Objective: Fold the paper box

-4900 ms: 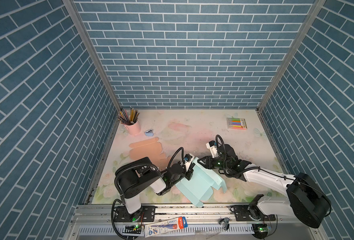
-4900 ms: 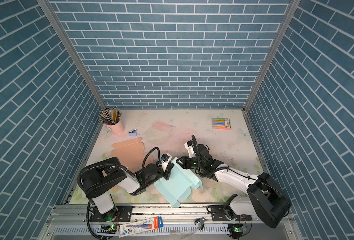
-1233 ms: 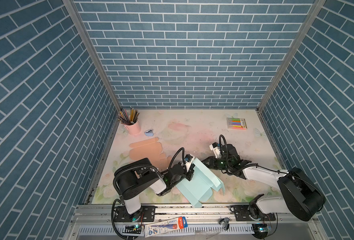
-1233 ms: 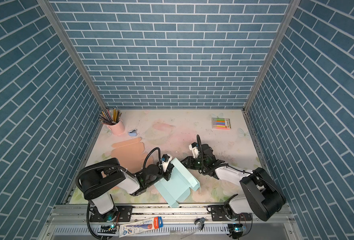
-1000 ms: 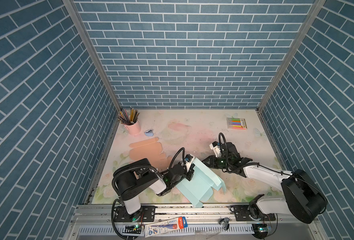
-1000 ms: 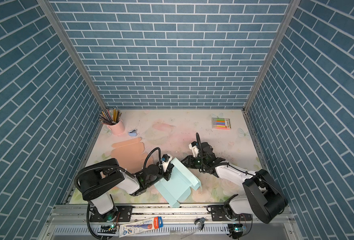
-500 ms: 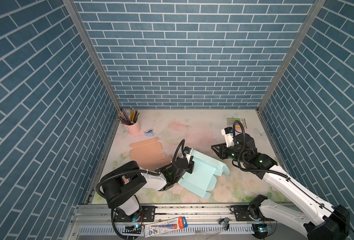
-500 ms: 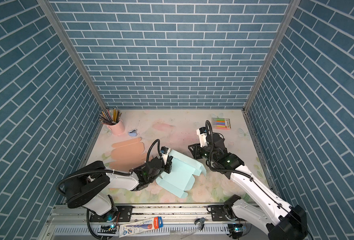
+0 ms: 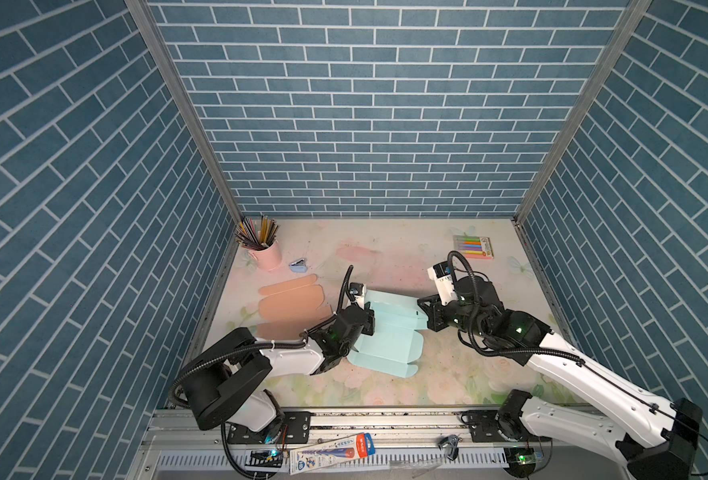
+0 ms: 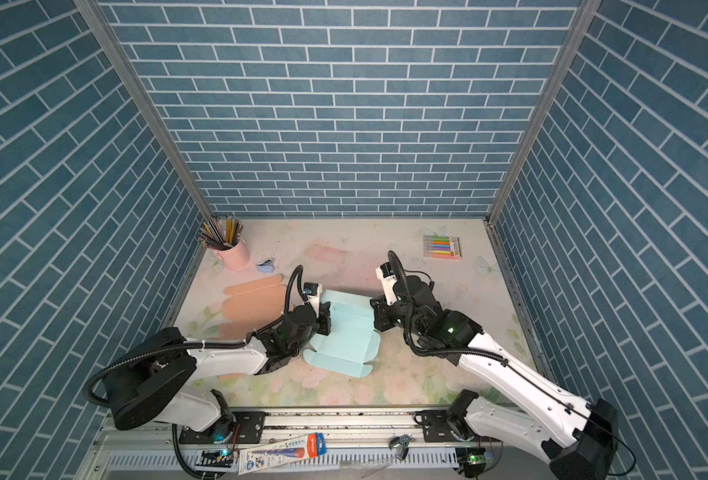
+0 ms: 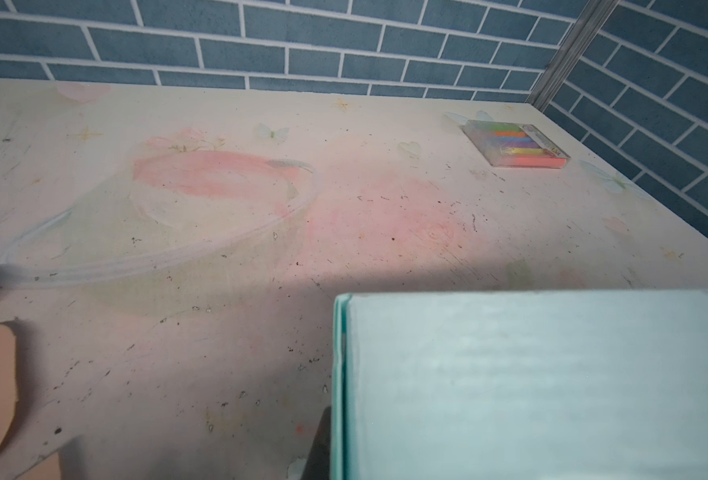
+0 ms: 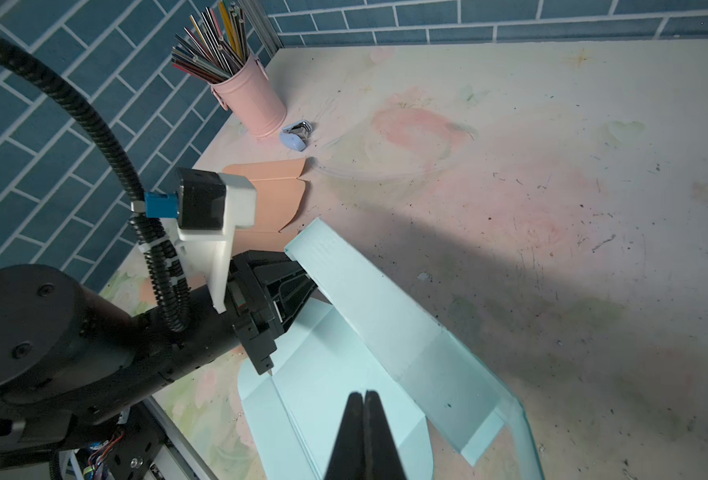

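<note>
The paper box [image 9: 389,338] is a pale teal cardboard blank, partly folded, lying mid-table in both top views [image 10: 344,338]. My left gripper [image 9: 367,319] is shut on the left end of the box's raised back panel, which fills the lower right of the left wrist view [image 11: 531,386]. The right wrist view shows that grip from the other side: left gripper [image 12: 298,286]. My right gripper [image 9: 420,316] sits at the box's right edge. Its fingers [image 12: 352,419] are pressed together with nothing between them, hovering over the flat middle panel [image 12: 327,386].
An orange cardboard blank [image 9: 292,305] lies left of the box. A pink pencil cup [image 9: 265,253] and a small blue stapler [image 9: 299,264] stand at the back left. A marker pack [image 9: 473,246] lies at the back right. Brick walls close in three sides.
The left gripper carried the box away from the front edge and turned it. The right arm rose beside the box's right edge, and its jaws closed.
</note>
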